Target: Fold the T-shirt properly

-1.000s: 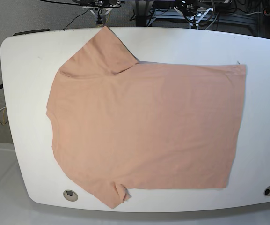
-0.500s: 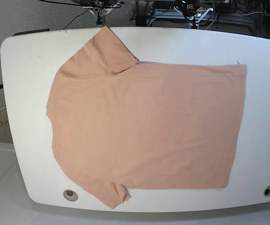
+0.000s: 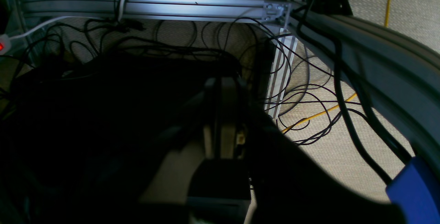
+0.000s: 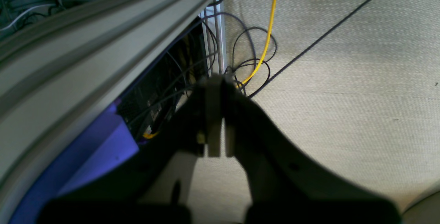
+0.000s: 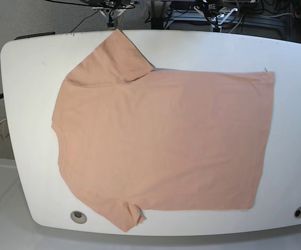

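Note:
The T-shirt (image 5: 160, 140), plain salmon pink, lies flat and spread out on the white table (image 5: 30, 78) in the base view, collar side at the left and hem at the right. One sleeve reaches the table's far edge and the other its near edge. Neither arm shows over the table. In the left wrist view my left gripper (image 3: 220, 83) hangs shut above cables and floor, holding nothing. My right gripper (image 4: 215, 79) is likewise shut and empty, seen in the right wrist view over carpet beside the table's edge.
Aluminium frame rails (image 3: 192, 9) and tangled black cables (image 3: 302, 103) lie below the left wrist. A yellow cable (image 4: 268, 28) runs across the carpet under the right wrist. Round holes (image 5: 77, 216) sit at the table's near corners.

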